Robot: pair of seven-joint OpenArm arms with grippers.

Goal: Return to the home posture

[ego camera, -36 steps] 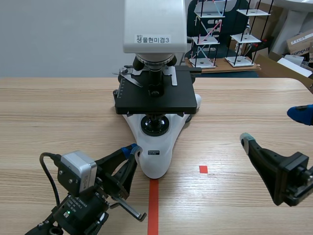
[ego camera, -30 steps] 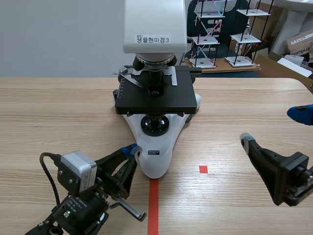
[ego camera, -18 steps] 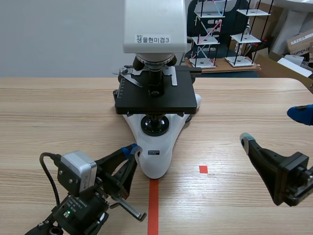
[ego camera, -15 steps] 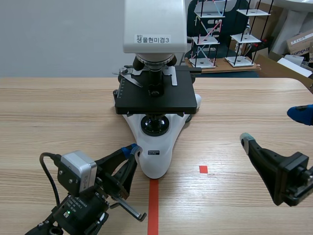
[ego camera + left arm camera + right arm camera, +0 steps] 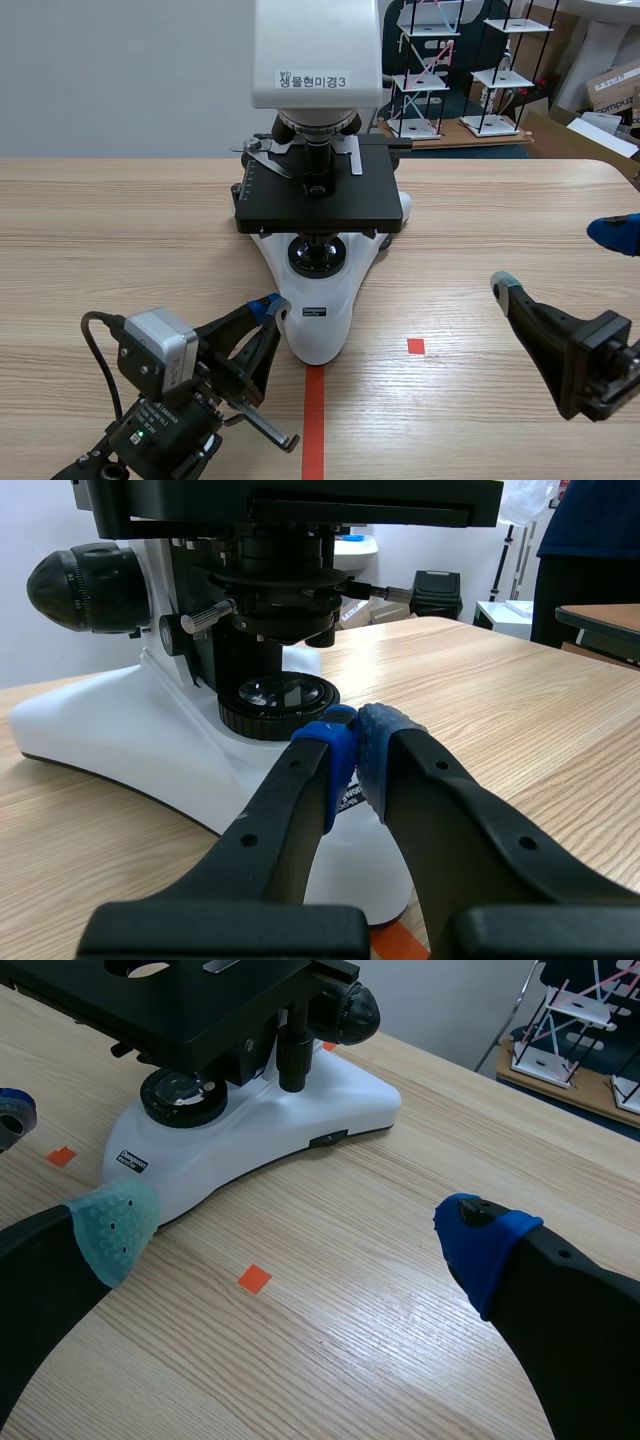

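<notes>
Two arms: both sit low at the near edge of the table (image 5: 120, 230), and neither one carries anything.
Left gripper (image 5: 268, 305): at 7 o'clock from the microscope (image 5: 318, 250). Its blue pads (image 5: 337, 750) are pressed together on nothing, with the tips just beside the white base (image 5: 320, 335) (whether they touch it cannot be told).
Right gripper (image 5: 555, 258): at 4 o'clock from the microscope and well apart from it. Its fingers are spread wide, one grey-green pad and one blue, with only bare table between them.
Tape marks: a red line (image 5: 313, 420) at 6 o'clock from the base and a small square (image 5: 415, 346) at about 5 o'clock.
Progress: not nearly done yet, though both arms are low, close to the robot and free of objects.
Left to do: opening the left gripper wide and moving it well to the left. The left tips are close to the base, so backing well away from it seems wise. The exact home posture is not shown, so this is only a judgement.
</notes>
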